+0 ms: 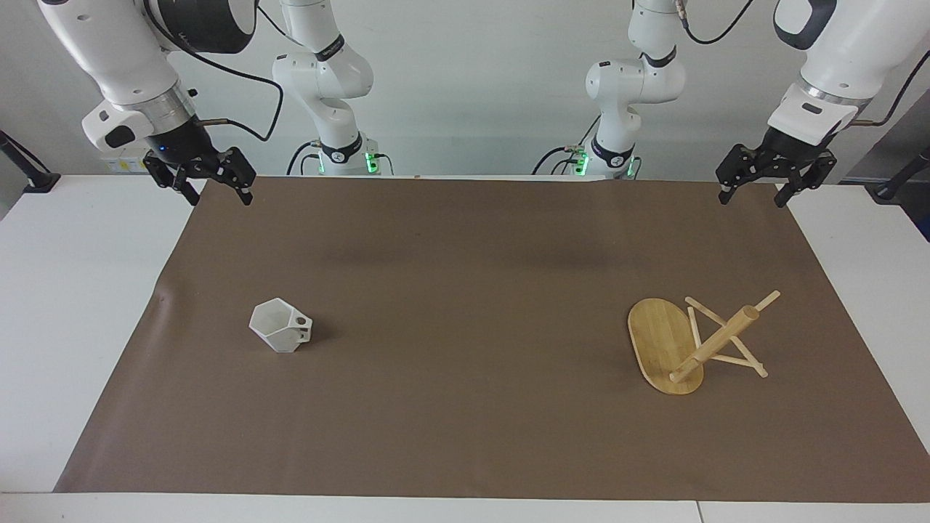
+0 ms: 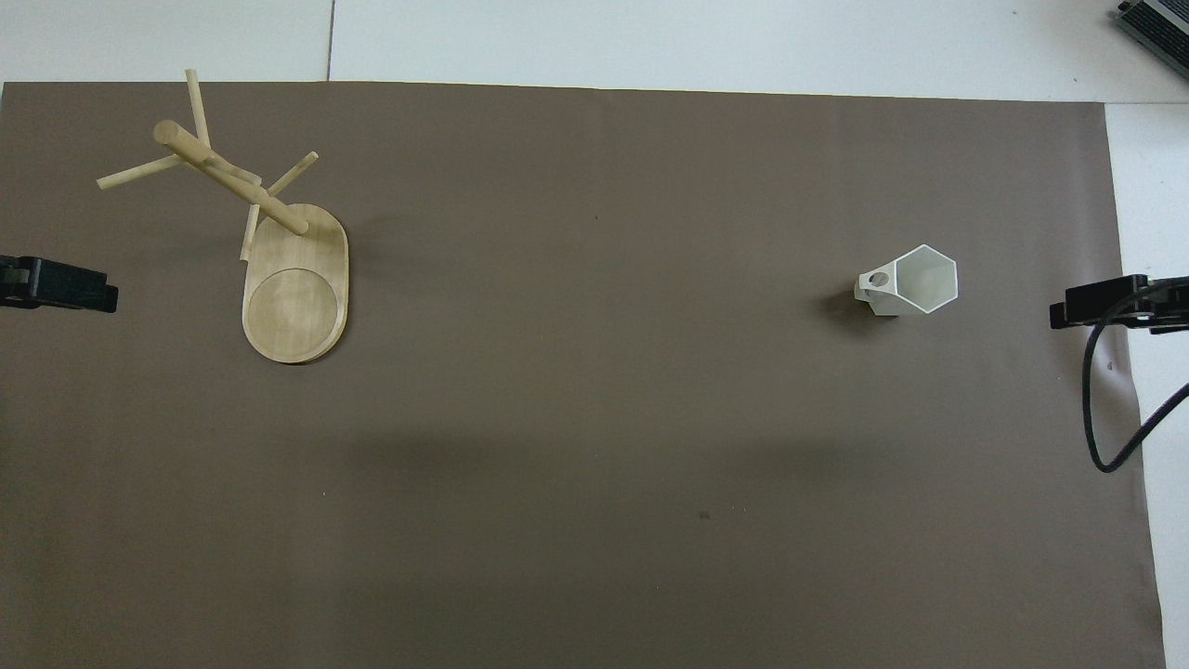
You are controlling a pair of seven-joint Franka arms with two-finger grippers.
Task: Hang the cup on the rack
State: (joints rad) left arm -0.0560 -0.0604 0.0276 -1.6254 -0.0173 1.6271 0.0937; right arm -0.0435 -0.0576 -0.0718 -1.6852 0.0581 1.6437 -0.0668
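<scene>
A small white faceted cup (image 1: 280, 325) (image 2: 910, 281) stands mouth up on the brown mat, toward the right arm's end, with its blocky handle turned toward the rack. The bamboo rack (image 1: 665, 345) (image 2: 295, 288) stands on its oval base toward the left arm's end, thin pegs crossing its thick post. My right gripper (image 1: 220, 196) (image 2: 1105, 302) hangs open and empty over the mat's side edge, about level with the cup. My left gripper (image 1: 752, 198) (image 2: 56, 283) hangs open and empty over the mat's opposite side, about level with the rack's base. Neither gripper touches the cup or the rack.
The brown mat (image 1: 465, 290) covers most of the white table (image 1: 73, 290). A black cable (image 2: 1105, 409) hangs from the right arm over the mat's edge. A wide stretch of bare mat lies between cup and rack.
</scene>
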